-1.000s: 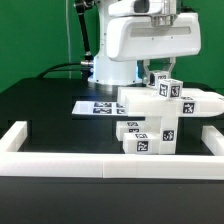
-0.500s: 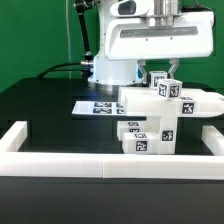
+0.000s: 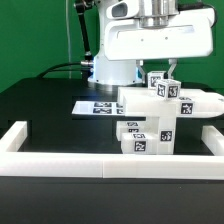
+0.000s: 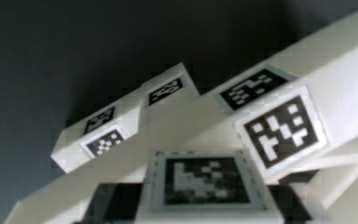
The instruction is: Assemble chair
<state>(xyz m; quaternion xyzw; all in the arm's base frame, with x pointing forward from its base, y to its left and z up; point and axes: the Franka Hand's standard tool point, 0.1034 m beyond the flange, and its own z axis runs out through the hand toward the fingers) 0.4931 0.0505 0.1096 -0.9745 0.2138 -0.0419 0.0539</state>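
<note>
The partly built white chair (image 3: 150,125) stands at the exterior view's right: a flat slab (image 3: 195,103) lies across stacked tagged blocks (image 3: 145,140). My gripper (image 3: 165,72) comes down from above and is shut on a small white tagged piece (image 3: 166,87), held at the slab's top. I cannot tell whether the piece touches the slab. In the wrist view the same piece (image 4: 202,185) sits between my dark fingers (image 4: 126,200), the gripper (image 4: 202,200) closed on its sides. Beyond it show tagged chair faces (image 4: 274,120).
The marker board (image 3: 100,106) lies flat on the black table (image 3: 50,110) behind the chair. The long low white border rail (image 3: 60,160) runs along the front and turns back at both ends. The robot base (image 3: 110,70) stands at the back.
The arm and gripper have not risen. The small tagged piece in the gripper sits at the same height as before. The chair has shifted slightly left.
</note>
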